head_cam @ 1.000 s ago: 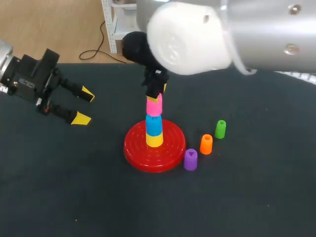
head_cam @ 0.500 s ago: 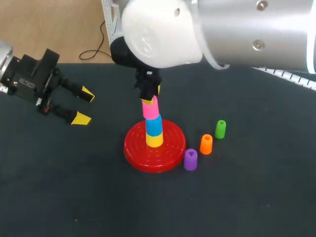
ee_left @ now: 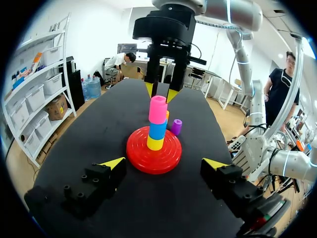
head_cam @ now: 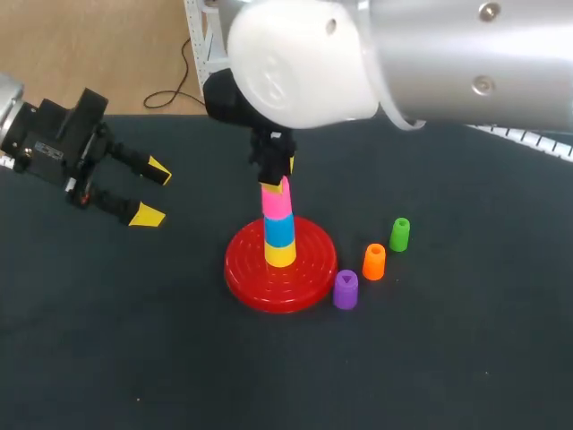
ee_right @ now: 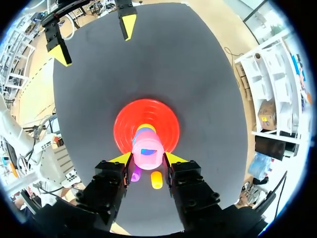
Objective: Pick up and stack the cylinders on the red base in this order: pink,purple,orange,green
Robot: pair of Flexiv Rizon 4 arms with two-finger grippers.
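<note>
The dark table (head_cam: pixel 448 358) fills my frame, and my right arm (head_cam: pixel 403 54) spans its top. At centre, the red base (head_cam: pixel 246 278) carries the yellow cylinder (head_cam: pixel 280 256), then the blue cylinder (head_cam: pixel 279 231), then the pink cylinder (head_cam: pixel 277 202), which my right gripper (ee_right: pixel 147 158) clasps. My left gripper (head_cam: pixel 152 193) hangs spread at the upper left. The purple cylinder (head_cam: pixel 346 289), orange cylinder (head_cam: pixel 374 262) and green cylinder (head_cam: pixel 400 235) stand right of the base.

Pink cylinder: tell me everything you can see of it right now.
The pink cylinder is a small, smooth, plastic-looking piece with a small opening in its top. It tops a stack, resting on a blue cylinder over a yellow cylinder on the red base. It stands close to upright, perhaps leaning slightly. The right gripper reaches down from above, its yellow fingertips touching the upper rim from both sides. Nothing else touches it.
</note>
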